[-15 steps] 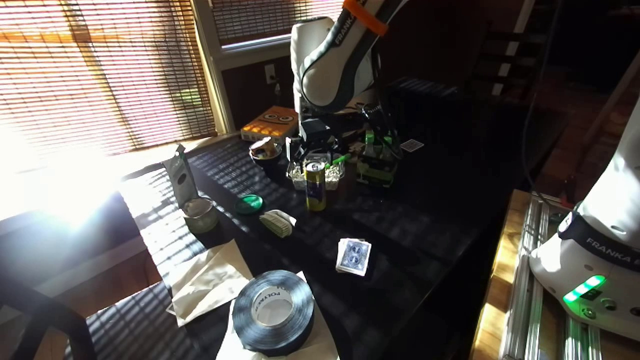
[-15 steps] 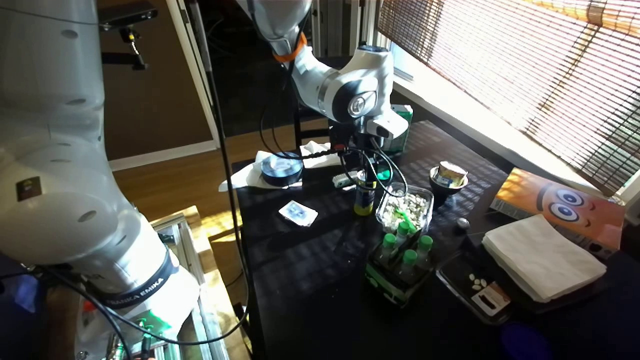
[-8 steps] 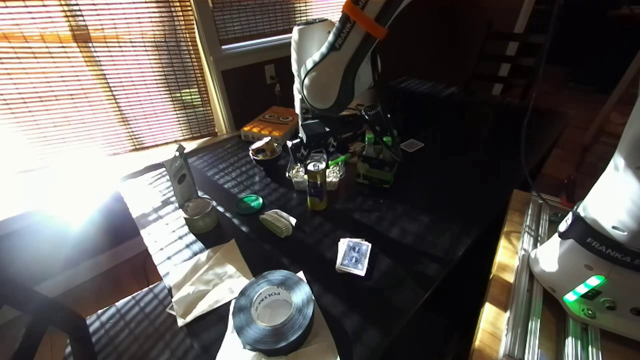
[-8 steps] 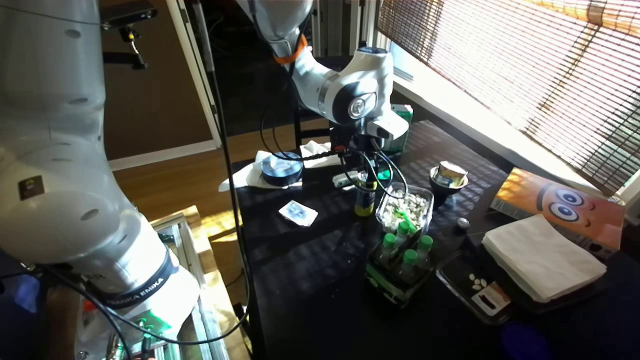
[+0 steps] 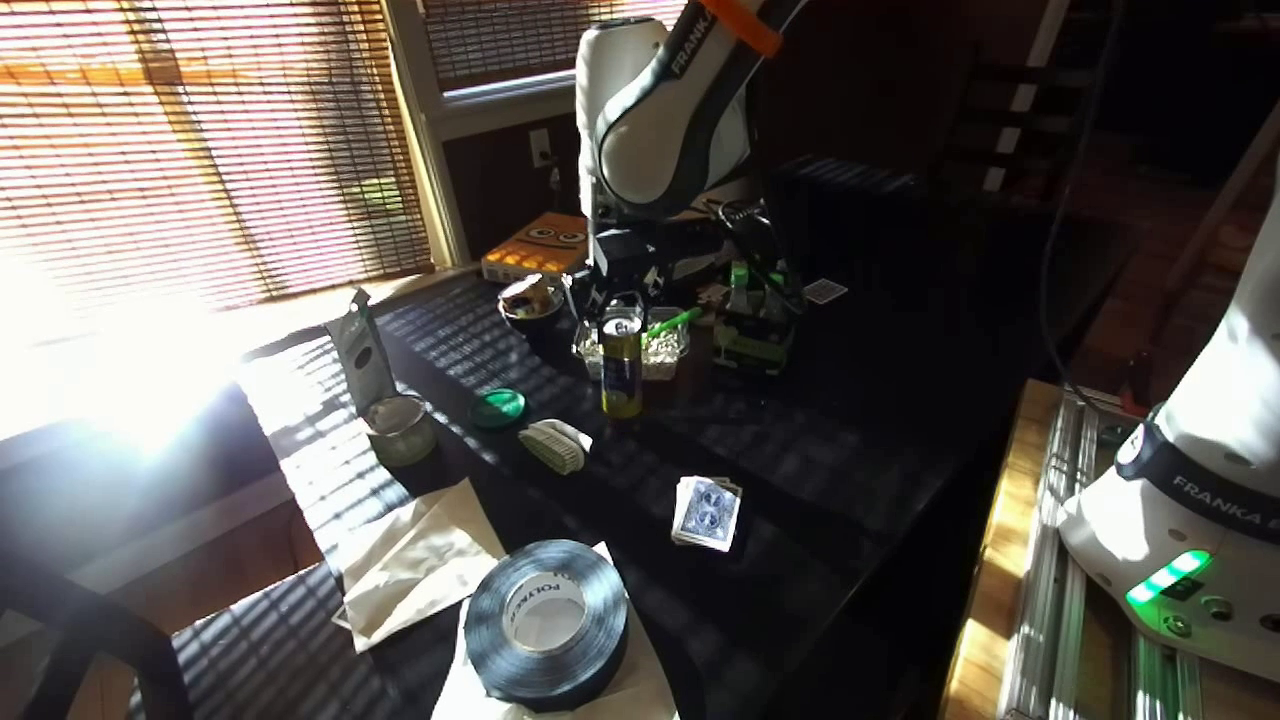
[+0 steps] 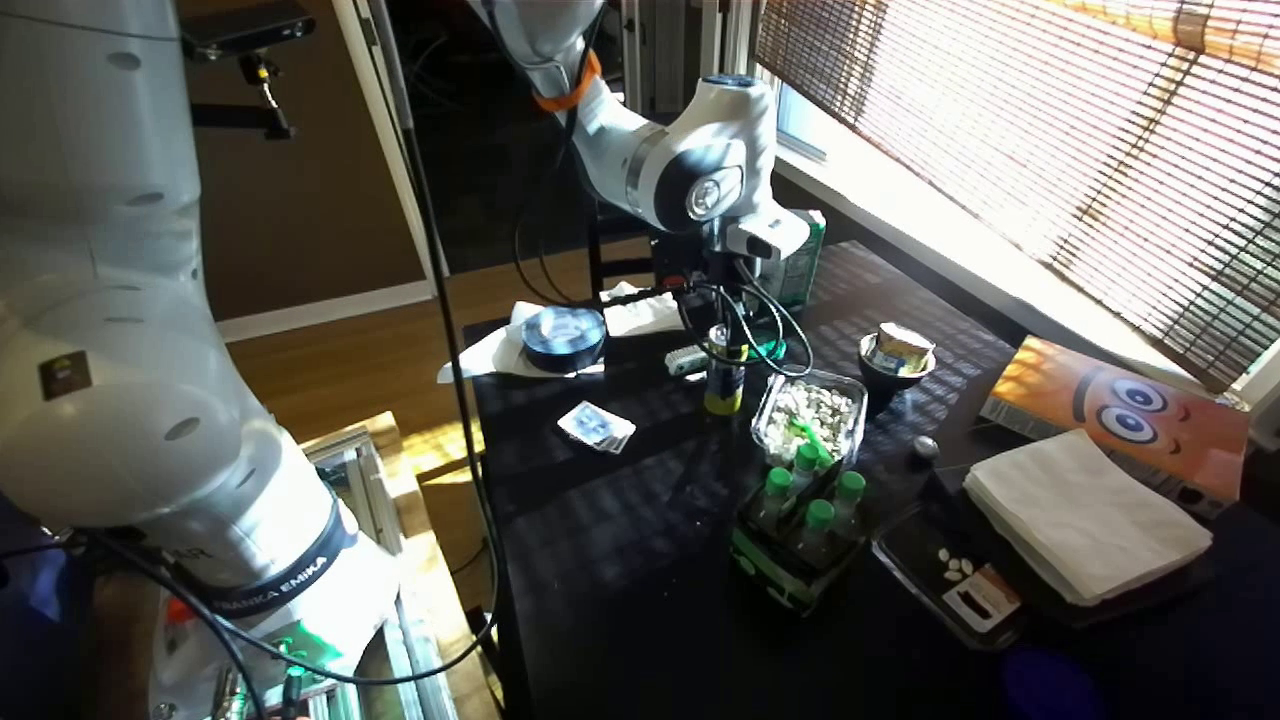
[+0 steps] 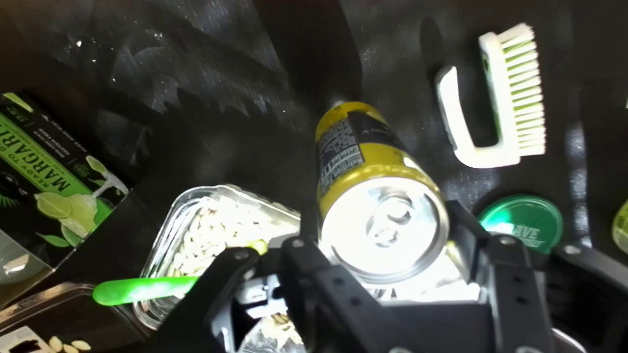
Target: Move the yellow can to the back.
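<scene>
Clamping a yellow cylindrical metal can [image 5: 621,368] near its silvery top, the jaws of a black two-fingered gripper [image 7: 386,218] are holding it roughly upright. In an exterior view the can is appearing just on the near side of a clear plastic tray of pale seeds [image 5: 660,368], not touching it; contact between its base and the black tabletop [image 6: 620,600] is escaping view. Low travel toward the far side is probably risking a snag on the tray's rim or on a bright green plastic handle [image 7: 147,290]; the high grip on smooth metal is inviting slipping or swinging; rightward drift is threatening four green-capped bottles [image 6: 820,514] in a black-and-green cardboard carton [image 6: 775,570]. Counting is giving one can, one tray, one handle, four bottles, one carton, one white-and-green bristle brush [image 7: 512,103], one round green lid [image 7: 522,225] and one ring-shaped dark roll of tape [image 5: 605,620].
</scene>
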You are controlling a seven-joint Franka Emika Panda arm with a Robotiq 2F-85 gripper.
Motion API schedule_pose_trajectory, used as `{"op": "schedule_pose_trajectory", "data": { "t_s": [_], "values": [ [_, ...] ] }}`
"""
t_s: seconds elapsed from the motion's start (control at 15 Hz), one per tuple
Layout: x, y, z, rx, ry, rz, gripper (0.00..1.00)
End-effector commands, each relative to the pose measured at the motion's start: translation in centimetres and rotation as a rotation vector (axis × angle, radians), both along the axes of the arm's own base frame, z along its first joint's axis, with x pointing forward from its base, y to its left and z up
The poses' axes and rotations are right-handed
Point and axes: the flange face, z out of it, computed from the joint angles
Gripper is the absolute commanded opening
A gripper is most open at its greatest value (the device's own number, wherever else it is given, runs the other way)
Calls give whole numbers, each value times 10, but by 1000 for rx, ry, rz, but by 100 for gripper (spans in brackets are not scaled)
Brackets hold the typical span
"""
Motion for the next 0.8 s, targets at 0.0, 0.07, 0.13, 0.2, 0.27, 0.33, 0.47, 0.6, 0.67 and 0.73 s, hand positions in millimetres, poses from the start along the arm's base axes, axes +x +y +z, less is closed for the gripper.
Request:
{"op": "schedule_pose_trajectory", "data": {
  "t_s": [0.0, 0.07, 0.13, 0.2, 0.27, 0.33, 0.47, 0.6, 0.67, 0.73],
  "values": [
    [-4, 8, 52, 39, -66, 52, 38],
    [2, 11, 63, 34, -78, 76, 38],
    [9, 15, 72, 35, -85, 101, 38],
    [20, 18, 80, 26, -77, 132, 38],
    [31, 20, 88, 21, -62, 164, 38],
    [42, 22, 95, 15, -43, 193, 38],
    [66, 25, 112, -3, -3, 236, 38],
    [85, 32, 130, -20, 24, 273, 38],
    [94, 34, 137, -19, 36, 289, 38],
    [103, 37, 143, -15, 51, 302, 38]
  ]
}}
